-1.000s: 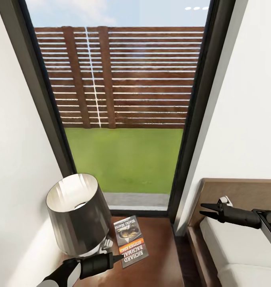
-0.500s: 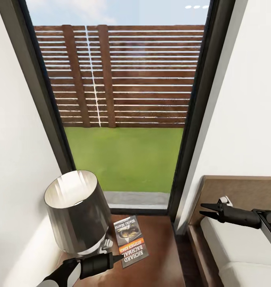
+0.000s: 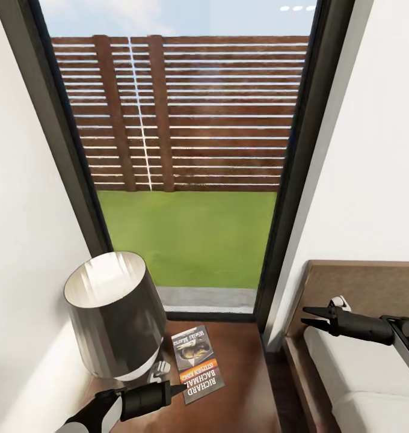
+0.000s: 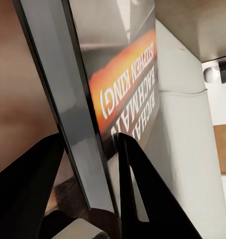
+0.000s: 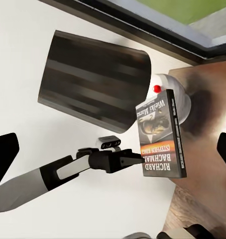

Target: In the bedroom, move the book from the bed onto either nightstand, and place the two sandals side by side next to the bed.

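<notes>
The book [image 3: 195,364] is held face up in my left gripper above the nightstand [image 3: 243,367], beside the lamp, with its orange band toward me. My left gripper [image 3: 181,390] is at the book's near edge. In the left wrist view the book's edge [image 4: 78,124] runs between the two fingers and nearly fills the gap. From the right wrist view the left gripper [image 5: 140,159] tapers to a point against the book [image 5: 160,134]. My right gripper [image 3: 303,317] hovers open over the head end of the bed [image 3: 361,373]. The sandals are out of view.
A lamp with a dark shade [image 3: 111,313] fills the nightstand's left side, tight against the white wall. A tall dark-framed window [image 3: 192,150] stands behind. A narrow gap of floor [image 3: 279,385] separates nightstand and bed. The headboard [image 3: 373,279] rises at the right.
The head view has shifted slightly, so the lamp and headboard sit a little higher in the picture. Both arms and the book keep their places.
</notes>
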Motion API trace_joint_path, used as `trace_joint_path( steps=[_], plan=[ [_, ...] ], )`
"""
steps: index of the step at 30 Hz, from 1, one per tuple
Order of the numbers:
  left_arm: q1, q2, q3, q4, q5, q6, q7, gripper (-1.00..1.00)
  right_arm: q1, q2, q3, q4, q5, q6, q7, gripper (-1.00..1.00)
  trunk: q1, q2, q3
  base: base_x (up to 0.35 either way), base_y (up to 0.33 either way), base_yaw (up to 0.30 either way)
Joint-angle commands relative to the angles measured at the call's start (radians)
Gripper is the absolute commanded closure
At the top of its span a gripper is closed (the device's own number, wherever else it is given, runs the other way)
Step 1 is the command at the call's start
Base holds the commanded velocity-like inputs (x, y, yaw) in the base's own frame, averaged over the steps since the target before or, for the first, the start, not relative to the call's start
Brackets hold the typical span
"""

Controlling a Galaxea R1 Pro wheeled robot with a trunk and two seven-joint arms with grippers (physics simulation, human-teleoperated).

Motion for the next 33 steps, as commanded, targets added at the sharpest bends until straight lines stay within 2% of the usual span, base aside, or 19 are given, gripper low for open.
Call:
trace_joint_path(
  steps=[1,33],
  plan=[
    [0.000,-0.001,0.009,-0.002,-0.008,0.009,-0.005,1.00,0.000,0.000,0.001,0.000,-0.002,0.010,0.002,-1.00,0.004,-0.008,-0.004,0.000,0.000,0.000],
    [0.000,-0.001,0.009,-0.002,-0.008,0.009,-0.005,1.00,0.000,0.000,0.000,0.000,-0.002,0.010,0.002,-1.00,0.127,-0.232,-0.104,0.000,0.000,0.000]
  ],
)
